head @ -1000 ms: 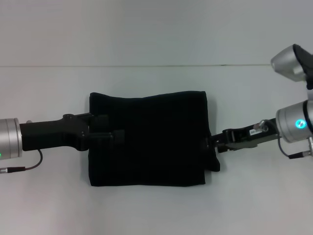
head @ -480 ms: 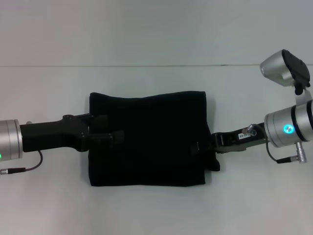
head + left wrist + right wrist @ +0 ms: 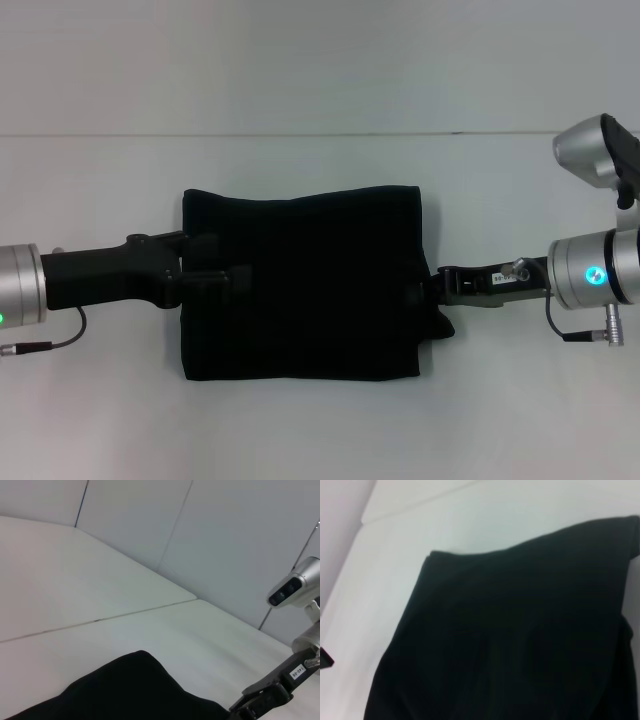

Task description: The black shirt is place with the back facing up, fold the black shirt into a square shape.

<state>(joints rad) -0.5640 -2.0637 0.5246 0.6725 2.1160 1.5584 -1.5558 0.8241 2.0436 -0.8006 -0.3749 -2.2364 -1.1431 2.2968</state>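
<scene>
The black shirt (image 3: 310, 285) lies folded into a roughly square block in the middle of the white table, with no lettering showing. My left gripper (image 3: 225, 262) reaches in from the left. It is open, with both fingers hovering over the shirt's left edge. My right gripper (image 3: 425, 295) is at the shirt's right edge, touching the fabric beside a small bulge at the lower right corner. The shirt also shows in the left wrist view (image 3: 125, 690) and fills the right wrist view (image 3: 520, 630). The right gripper shows far off in the left wrist view (image 3: 260, 702).
The white table (image 3: 320, 430) spreads around the shirt on all sides. Its far edge meets a pale wall (image 3: 320, 60). The right arm's wrist camera (image 3: 600, 145) stands raised at the far right.
The right gripper pushed in slightly over the shirt's right edge and is now closing. The left gripper and the shirt have stayed put.
</scene>
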